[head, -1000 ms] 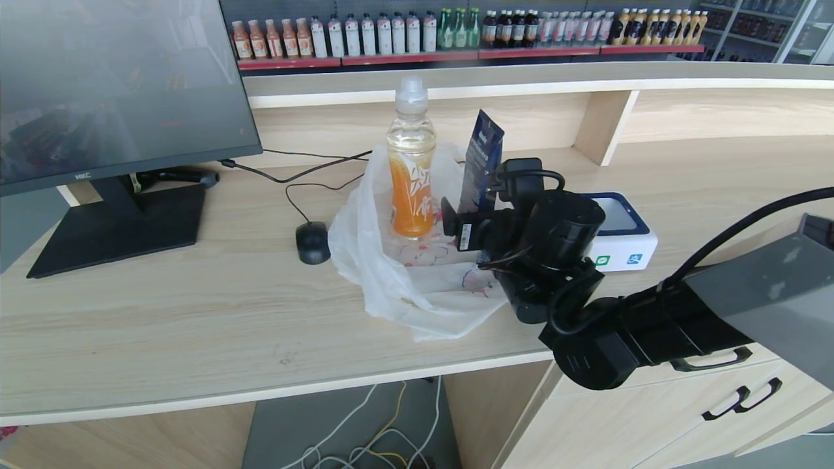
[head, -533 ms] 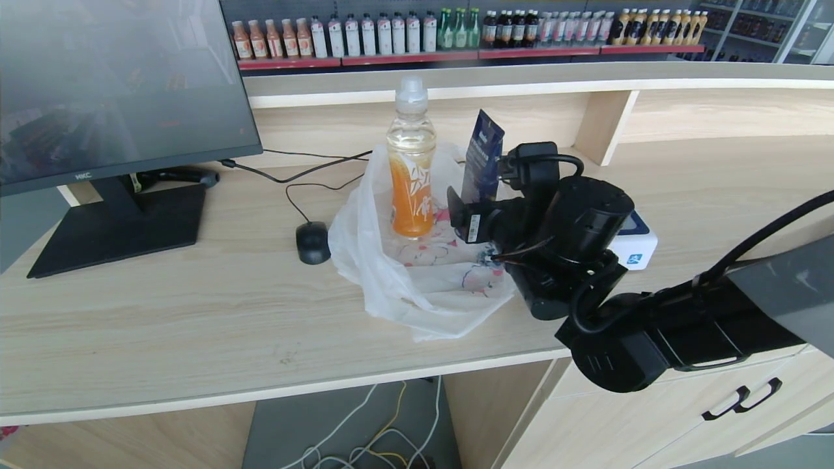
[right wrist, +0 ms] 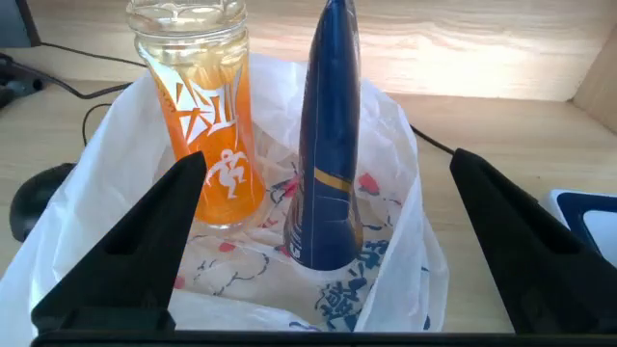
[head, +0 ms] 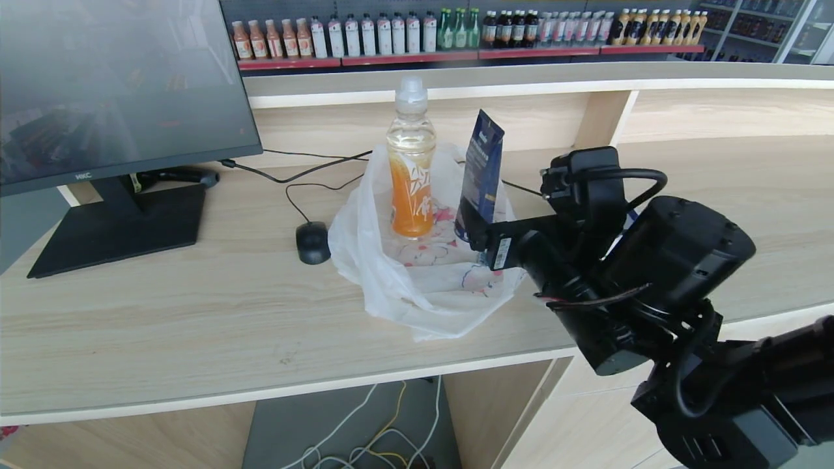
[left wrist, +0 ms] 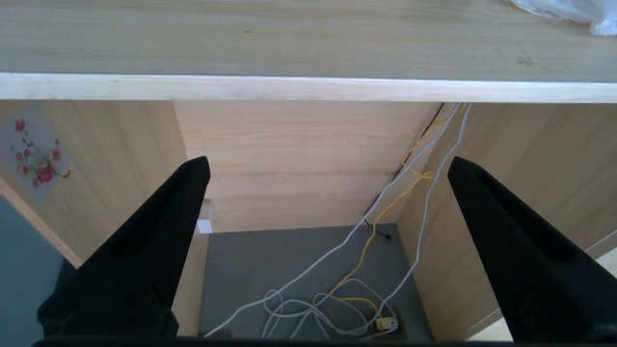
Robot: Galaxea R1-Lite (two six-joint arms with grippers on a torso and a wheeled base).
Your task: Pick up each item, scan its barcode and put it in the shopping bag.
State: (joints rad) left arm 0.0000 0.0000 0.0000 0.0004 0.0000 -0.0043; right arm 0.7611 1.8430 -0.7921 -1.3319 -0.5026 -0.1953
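Bottle (right wrist: pixel 198 125) neck beyond right wrist view

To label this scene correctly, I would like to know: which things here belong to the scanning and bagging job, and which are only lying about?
Job: orange drink bottle, dark blue pouch, shopping bag holding both, white scanner box.
Lying about: monitor, mouse, cables under the counter, bottles on the far shelves.

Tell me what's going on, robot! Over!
Left gripper open, empty, low beneath the counter edge. Right gripper open, empty, facing the white plastic shopping bag. Orange drink bottle and dark blue pouch standing inside it. Nothing in the way.
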